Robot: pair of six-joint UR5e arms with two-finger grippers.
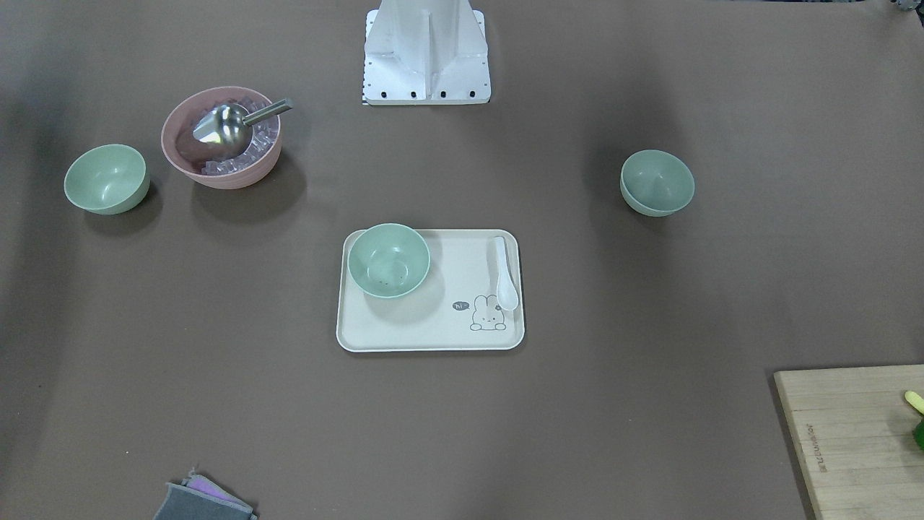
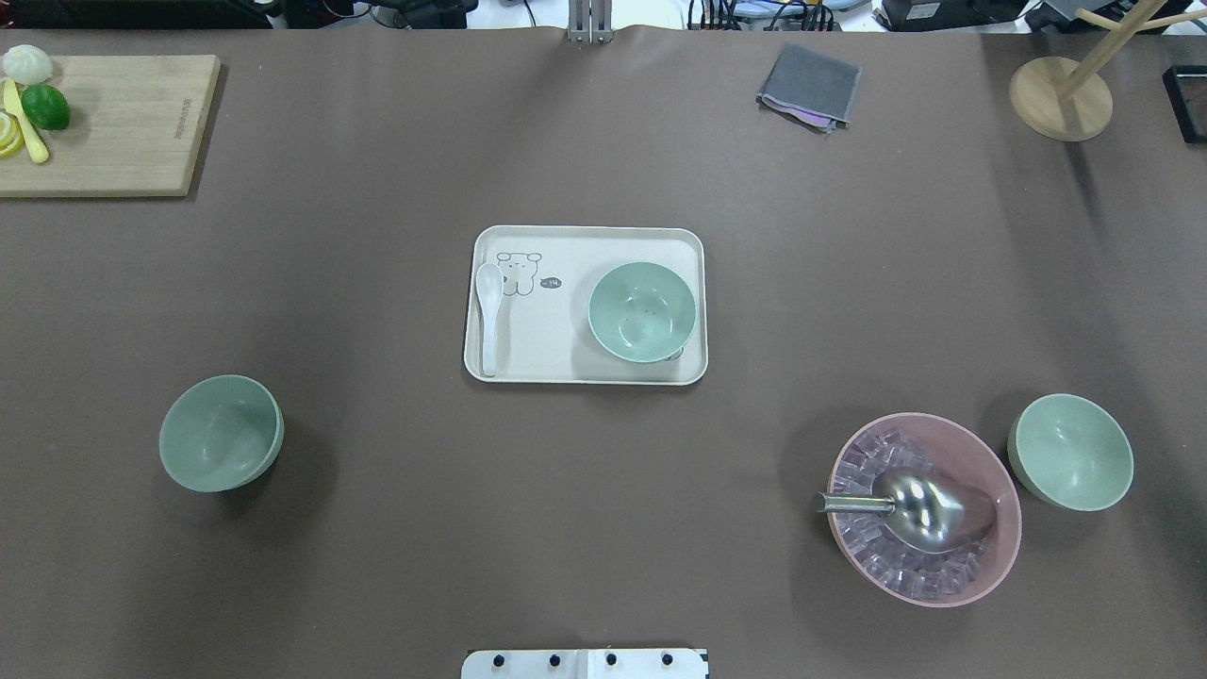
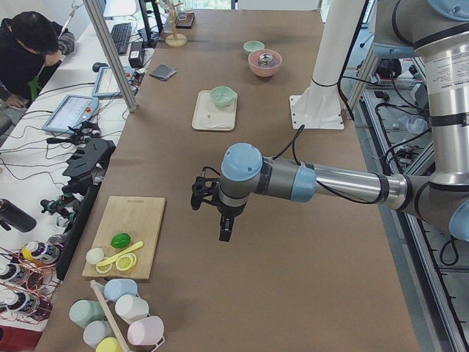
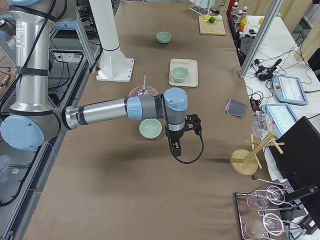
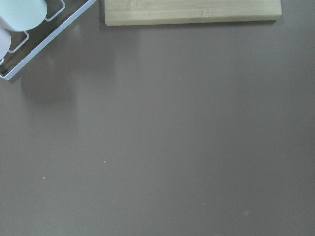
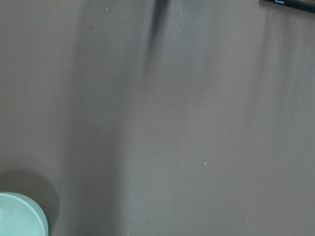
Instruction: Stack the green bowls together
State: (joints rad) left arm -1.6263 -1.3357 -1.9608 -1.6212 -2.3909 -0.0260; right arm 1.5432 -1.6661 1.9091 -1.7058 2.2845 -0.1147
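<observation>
Left gripper and right gripper hang over the table, both open. One green bowl sits on the tray, a second green bowl stands alone at the robot's left, and a third green bowl is just beside the pink bowl.

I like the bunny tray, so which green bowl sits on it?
The middle green bowl: it sits on the cream tray beside the white spoon. The left-side bowl and the right-side bowl, next to the pink bowl, sit on bare table.

One bowl sat near right gripper; second bowl on tray beyond; third bowl farthest. Cutting board near left gripper.
</observation>
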